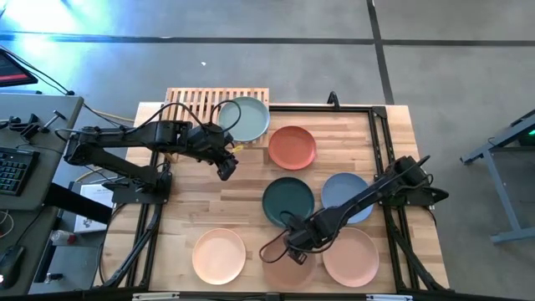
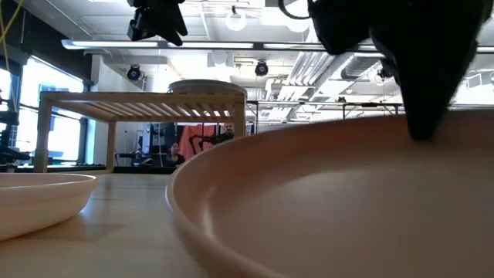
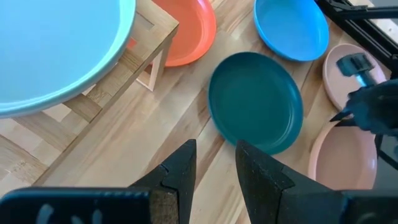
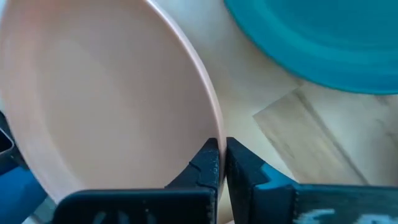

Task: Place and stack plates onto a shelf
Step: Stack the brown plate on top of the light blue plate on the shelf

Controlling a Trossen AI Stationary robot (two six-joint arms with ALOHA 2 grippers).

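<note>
While my left gripper [image 1: 226,170] hangs open near the shelf [image 1: 196,99], my right gripper [image 4: 221,152] is clamped on the pink plate's [image 4: 106,93] rim.

arms: two dark, jointed, with black cables looping along them
left gripper [image 3: 212,163]: black angular fingers
right gripper [image 4: 222,163]: black fingers, blue markings

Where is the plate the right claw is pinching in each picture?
High view: pale pink plate, bottom middle, under the right claw.
Low view: huge, up close.
Left wrist view: by the picture's right edge.
Right wrist view: fills the left side.
Shared landmark: the right claw on its rim.
</note>
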